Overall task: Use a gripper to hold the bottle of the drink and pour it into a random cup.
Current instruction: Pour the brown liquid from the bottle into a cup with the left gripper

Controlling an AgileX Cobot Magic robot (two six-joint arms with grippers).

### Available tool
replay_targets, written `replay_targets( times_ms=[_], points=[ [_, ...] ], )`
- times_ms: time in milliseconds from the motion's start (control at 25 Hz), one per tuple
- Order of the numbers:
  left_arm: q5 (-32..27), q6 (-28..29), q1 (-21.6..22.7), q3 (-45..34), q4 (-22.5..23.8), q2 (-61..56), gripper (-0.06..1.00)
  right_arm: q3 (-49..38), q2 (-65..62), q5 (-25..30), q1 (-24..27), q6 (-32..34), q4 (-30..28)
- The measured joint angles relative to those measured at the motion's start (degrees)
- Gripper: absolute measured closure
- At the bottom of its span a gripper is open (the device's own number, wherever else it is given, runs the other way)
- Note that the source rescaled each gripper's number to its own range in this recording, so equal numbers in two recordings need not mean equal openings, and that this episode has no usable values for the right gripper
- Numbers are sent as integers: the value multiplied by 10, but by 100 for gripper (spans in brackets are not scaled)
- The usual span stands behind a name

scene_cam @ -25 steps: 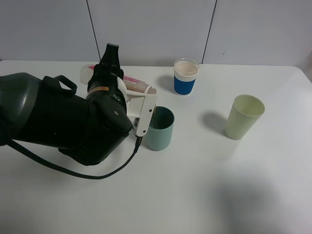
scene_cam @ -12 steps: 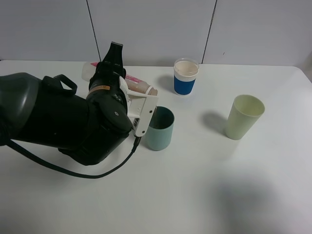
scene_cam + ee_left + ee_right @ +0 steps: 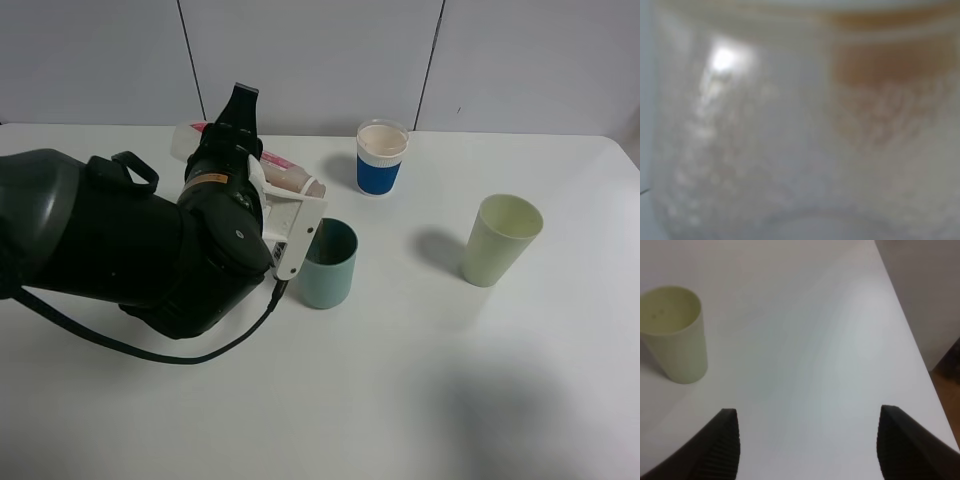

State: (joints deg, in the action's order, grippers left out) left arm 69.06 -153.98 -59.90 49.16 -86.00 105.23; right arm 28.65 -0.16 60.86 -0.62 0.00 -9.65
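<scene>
**Item 1: bottle** [image 3: 288,178]. Small clear plastic bottle with a white-and-pink label and a cream neck. It is tipped over almost level. The left fingers [image 3: 240,112] are clamped fully closed on its body. The base sticks out on one side of the fingers and the neck on the other. In the left wrist view the bottle [image 3: 765,150] fills the frame as a blur.

**Item 2: drink** [image 3: 880,65]. Amber-brown tint seen through the bottle wall. The level cannot be told.

**Item 3: teal cup** [image 3: 328,265]. Upright on the counter [image 3: 420,400], just below the bottle's neck end. It stands beside the white bracket [image 3: 297,232] behind the left fingers. Whether the neck touches the rim cannot be told.

**Item 4: blue-banded white cup** [image 3: 381,158]. Upright, a little beyond the bottle's mouth and apart from it.

**Item 5: pale yellow-green cup** [image 3: 500,240]. Upright, well apart from the left fingers. It stands ahead of the right fingers [image 3: 809,411] and off to one side.

**Item 6: right fingers.** Spread wide with nothing between them, above the counter.
</scene>
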Motion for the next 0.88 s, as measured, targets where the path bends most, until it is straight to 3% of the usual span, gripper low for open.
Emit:
replay_targets(
  times_ms=[880],
  points=[
    [0,-16,0,0,20,0,94,0,0,0,0,0,-3]
  ],
)
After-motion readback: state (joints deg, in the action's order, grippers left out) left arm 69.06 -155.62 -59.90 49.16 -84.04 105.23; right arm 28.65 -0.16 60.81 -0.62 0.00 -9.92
